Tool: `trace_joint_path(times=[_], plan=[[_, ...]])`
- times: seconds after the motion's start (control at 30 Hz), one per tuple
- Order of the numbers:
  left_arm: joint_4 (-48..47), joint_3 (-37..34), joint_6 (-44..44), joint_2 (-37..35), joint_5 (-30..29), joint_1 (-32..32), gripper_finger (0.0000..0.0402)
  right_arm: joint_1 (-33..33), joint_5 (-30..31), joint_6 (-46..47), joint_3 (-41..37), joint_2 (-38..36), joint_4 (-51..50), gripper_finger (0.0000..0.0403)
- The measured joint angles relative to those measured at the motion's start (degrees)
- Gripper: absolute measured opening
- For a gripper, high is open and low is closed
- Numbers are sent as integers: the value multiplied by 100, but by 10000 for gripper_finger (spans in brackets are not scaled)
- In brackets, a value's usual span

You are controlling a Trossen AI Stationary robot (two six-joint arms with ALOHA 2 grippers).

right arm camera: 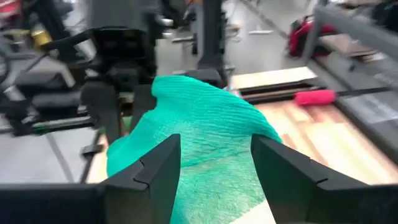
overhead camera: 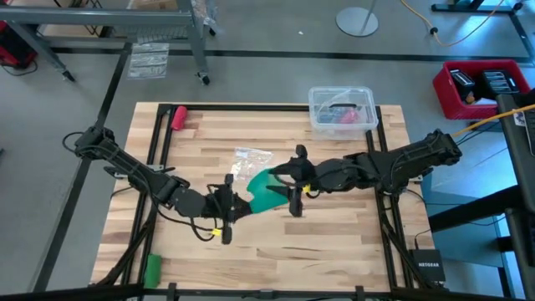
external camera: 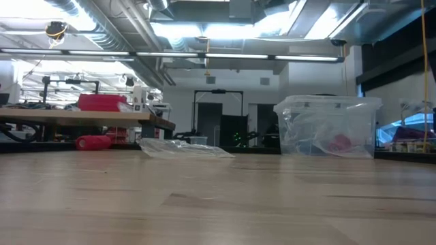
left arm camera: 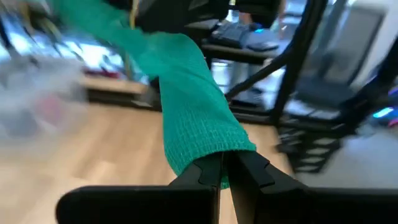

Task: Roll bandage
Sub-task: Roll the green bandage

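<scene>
Holding the teal-green stretchy cloth bandage (overhead camera: pixel 266 191) up off the wood, both arms meet near the middle of the table. The left gripper (left arm camera: pixel 225 177) has its two dark fingers pinched tight on one end of the band, and the cloth runs away from it as a slack, ribbed strip. The right gripper (right arm camera: pixel 214 165) sits at the other end with its fingers spread wide, the cloth bunched between them but not clamped; in the high view it hovers just beside the green mass, seemingly poised to take a fresh grip or turn the material. The bandage is still loose and crumpled, so by the look of it the rolling has barely begun.

Down below, the pale slatted wooden tabletop (overhead camera: pixel 334 242) carries a crinkled clear plastic wrapper (overhead camera: pixel 251 156) just beyond the bandage, a lidded clear plastic box (overhead camera: pixel 341 109) at the far edge, a pink-red roll (overhead camera: pixel 178 116) at the far left corner and a small bright-green roll (overhead camera: pixel 152 267) near the front left. Beyond the table lies a workshop: grey floor, metal frames, a red crate (overhead camera: pixel 483 86).
</scene>
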Motion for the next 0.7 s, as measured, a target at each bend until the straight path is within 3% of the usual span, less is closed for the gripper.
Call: trace_joint_path(times=[0.17, 0.3, 0.4, 0.53, 0.7], plan=[[-18, 0, -761, -4, 776, -12, 8, 85, -1193, 198, -1, -57, -214, 202], [-5, 0, -950, -4, 917, -33, 8, 66, -1955, 1063, 254, -186, -830, 202], [1, 0, -1087, -7, 908, -22, 7, 61, -1921, 1409, 547, -207, -1501, 202], [11, 0, -1140, -7, 869, 21, 8, 68, -1250, 1676, 765, -214, -2141, 202], [-49, 0, -1116, -7, 840, 50, 8, 144, -1217, 1196, 769, -231, -2350, 202]])
